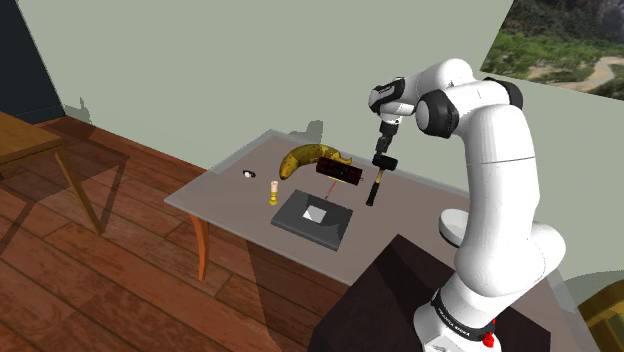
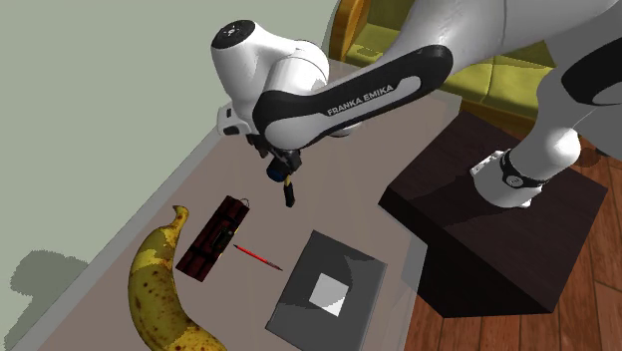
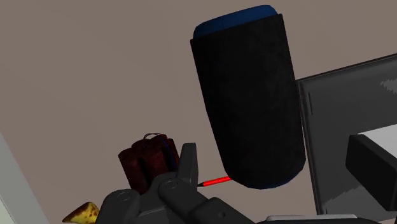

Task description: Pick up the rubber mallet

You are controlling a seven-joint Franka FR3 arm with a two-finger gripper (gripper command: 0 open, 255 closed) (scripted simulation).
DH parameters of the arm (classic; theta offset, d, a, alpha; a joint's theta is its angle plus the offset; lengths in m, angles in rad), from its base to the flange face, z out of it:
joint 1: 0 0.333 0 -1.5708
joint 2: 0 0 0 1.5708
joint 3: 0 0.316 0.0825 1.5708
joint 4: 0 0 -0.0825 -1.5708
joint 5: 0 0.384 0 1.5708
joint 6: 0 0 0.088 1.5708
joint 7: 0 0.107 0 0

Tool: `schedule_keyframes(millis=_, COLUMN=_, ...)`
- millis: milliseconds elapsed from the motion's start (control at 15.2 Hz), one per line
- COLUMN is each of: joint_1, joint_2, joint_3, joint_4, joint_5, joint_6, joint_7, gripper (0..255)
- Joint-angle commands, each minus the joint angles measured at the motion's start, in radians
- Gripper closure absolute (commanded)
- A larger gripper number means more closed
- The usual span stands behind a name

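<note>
Mallet point(image 1: 377, 182): hanging head-up under the gripper point(image 1: 383, 150), over the table point(image 1: 230, 185), near a bundle of dark red sticks point(image 2: 212, 237). Being clasped by its black, blue-capped head, judging by one finger point(image 3: 188, 167) lying alongside it in the wrist view and the other showing past its other side. Handle dangling toward the tabletop, tilting slightly; not revealing any gap under its tip. Risking a pivot: gripping a round head, with all that handle hanging below, inviting a swing or a slow roll in the grip during any quick lift. Risking a slip too, squeezing on a curved, smooth-looking surface. Also courting a knock, carrying the handle low past the sticks, the thin red pencil point(image 2: 258, 258) or the dark tray point(image 2: 354, 269); lifting straight up first looking safer.
</note>
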Motion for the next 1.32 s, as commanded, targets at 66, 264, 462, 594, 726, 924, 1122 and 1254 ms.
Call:
schedule_keyframes(millis=66, joint_1=-0.005, joint_2=0.018, joint_3=0.005, joint_4=-0.013, joint_5=0.009, joint_6=0.030, joint_7=-0.009, gripper=0)
schedule_keyframes(millis=264, joint_1=-0.008, joint_2=0.034, joint_3=0.010, joint_4=-0.022, joint_5=0.016, joint_6=0.055, joint_7=-0.012, gripper=0)
schedule_keyframes(millis=462, joint_1=-0.008, joint_2=0.035, joint_3=0.011, joint_4=-0.020, joint_5=0.016, joint_6=0.053, joint_7=-0.012, gripper=255)
schedule_keyframes(millis=594, joint_1=-0.007, joint_2=0.034, joint_3=0.010, joint_4=-0.022, joint_5=0.016, joint_6=0.054, joint_7=-0.012, gripper=255)
schedule_keyframes(millis=726, joint_1=-0.007, joint_2=0.034, joint_3=0.010, joint_4=-0.022, joint_5=0.016, joint_6=0.054, joint_7=-0.012, gripper=255)
schedule_keyframes(millis=924, joint_1=-0.007, joint_2=0.034, joint_3=0.010, joint_4=-0.021, joint_5=0.016, joint_6=0.053, joint_7=-0.012, gripper=255)
schedule_keyframes(millis=1122, joint_1=-0.006, joint_2=0.022, joint_3=0.006, joint_4=-0.015, joint_5=0.010, joint_6=0.036, joint_7=-0.009, gripper=255)
schedule_keyframes(millis=1254, joint_1=-0.004, joint_2=0.009, joint_3=0.002, joint_4=-0.007, joint_5=0.005, joint_6=0.016, joint_7=-0.006, gripper=255)
